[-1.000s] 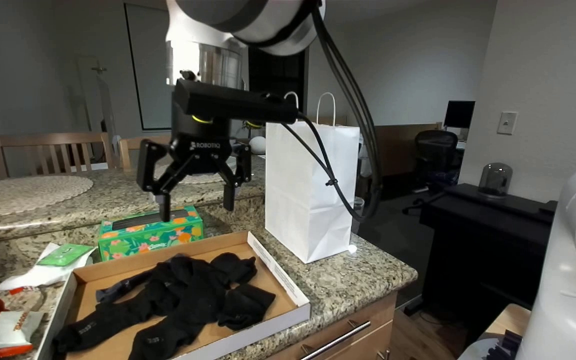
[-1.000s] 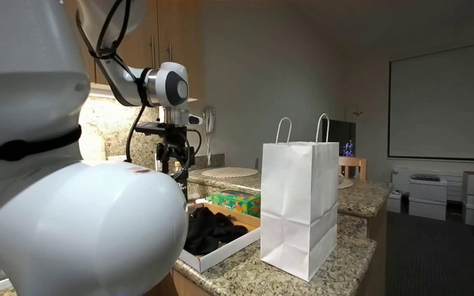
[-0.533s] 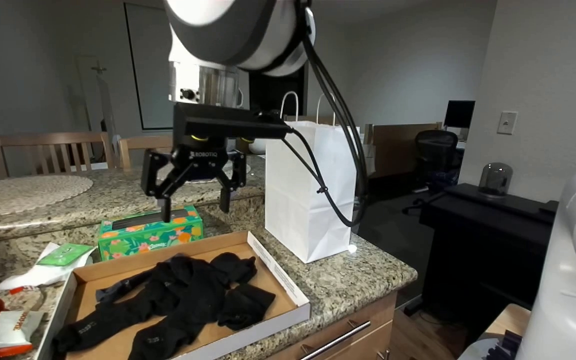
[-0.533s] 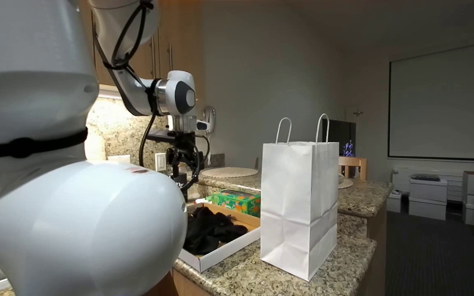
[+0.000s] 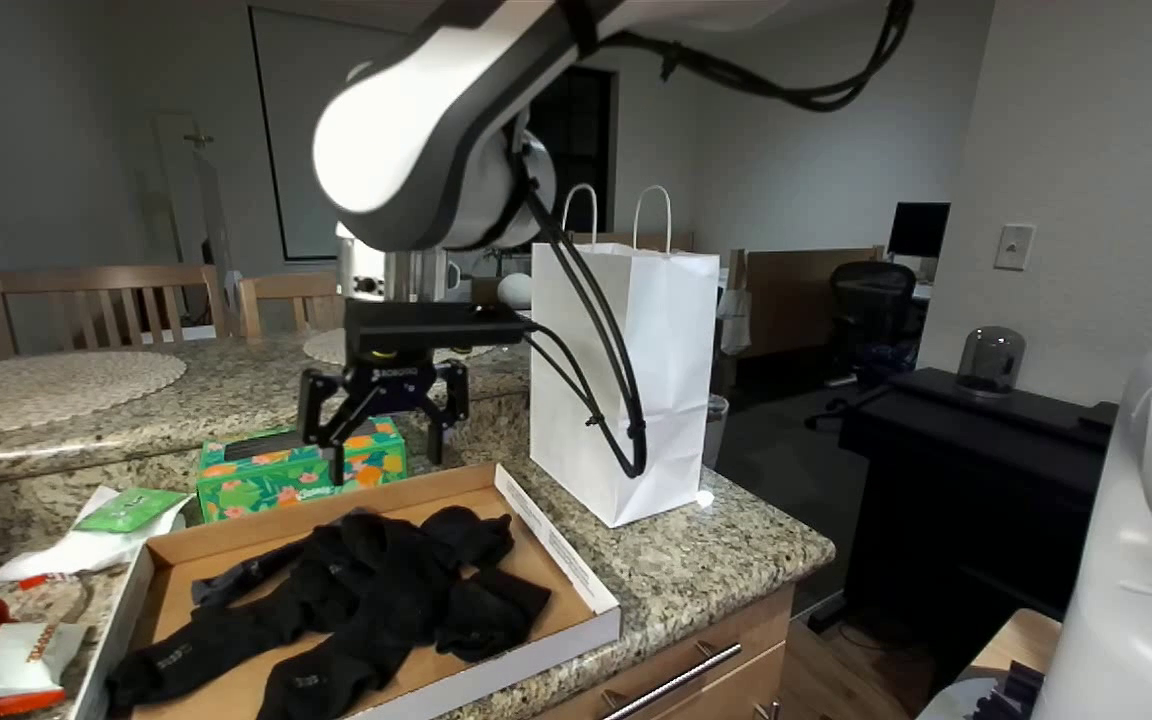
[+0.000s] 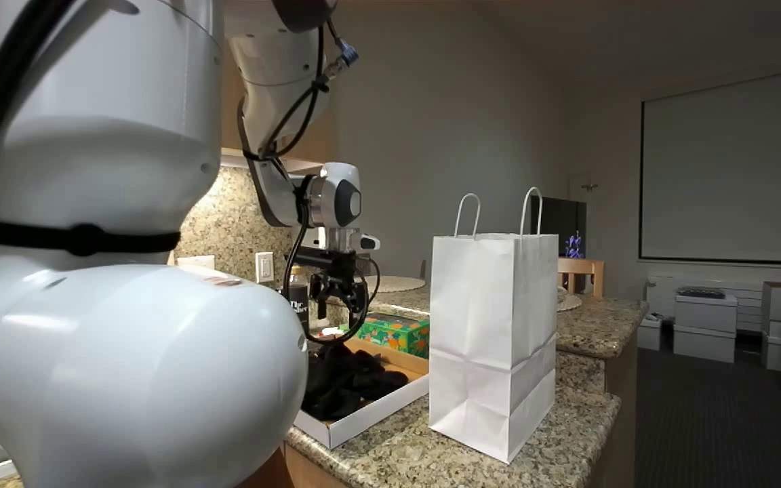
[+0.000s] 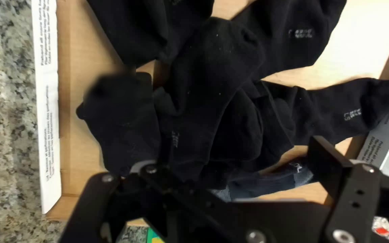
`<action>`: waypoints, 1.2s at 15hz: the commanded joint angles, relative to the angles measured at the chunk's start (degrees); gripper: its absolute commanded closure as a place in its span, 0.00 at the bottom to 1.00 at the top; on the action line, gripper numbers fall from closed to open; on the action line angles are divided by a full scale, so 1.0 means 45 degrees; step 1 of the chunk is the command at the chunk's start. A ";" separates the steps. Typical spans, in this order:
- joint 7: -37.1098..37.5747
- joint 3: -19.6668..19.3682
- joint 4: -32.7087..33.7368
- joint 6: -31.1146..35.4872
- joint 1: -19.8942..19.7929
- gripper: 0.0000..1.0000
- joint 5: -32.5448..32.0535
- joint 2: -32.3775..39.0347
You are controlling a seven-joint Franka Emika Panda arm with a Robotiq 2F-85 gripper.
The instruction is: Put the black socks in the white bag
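Lower now than a second ago, the robot's gripper (image 5: 386, 462) hangs above a cardboard tray (image 5: 556, 540), its jaws spread wide and released. Black socks (image 5: 376, 590) lie heaped in the tray, while a white paper bag (image 6: 489, 339) stands upright beside it on a speckled counter (image 5: 716, 545), a green tissue box (image 5: 276, 482) nearby.

We have open air between pincer (image 5: 386, 462) and socks (image 5: 391, 590). Low walls of cardboard box (image 5: 556, 650) rise round them. Tissue box (image 5: 281, 485) takes up room between cardboard box and raised ledge (image 5: 251, 388). Toward bag (image 5: 671, 370) we find narrow bare strip of worktop (image 5: 601, 546); beyond it, bag's tall side bars low crossing. Two upright handles (image 6: 533, 190) stand apart over bag's mouth, gap between them. In both exterior views we see black cables (image 5: 637, 430) loop beside pincer, hanging about as low.
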 commanded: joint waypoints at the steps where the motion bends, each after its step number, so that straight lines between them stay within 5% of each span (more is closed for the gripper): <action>1: -0.0444 -0.0496 0.1620 -0.0523 0.0538 0.00 -0.0501 0.1889; 3: -0.0686 -0.0664 0.2107 -0.0901 0.0758 0.00 -0.0315 0.2485; 4: -0.0669 -0.0745 0.2363 -0.1112 0.0886 0.25 -0.0240 0.2794; 14: -0.0147 -0.1085 0.4185 -0.3206 0.2090 0.85 0.0053 0.4849; 18: -0.0174 -0.1100 0.4286 -0.3246 0.2093 0.93 0.0530 0.5001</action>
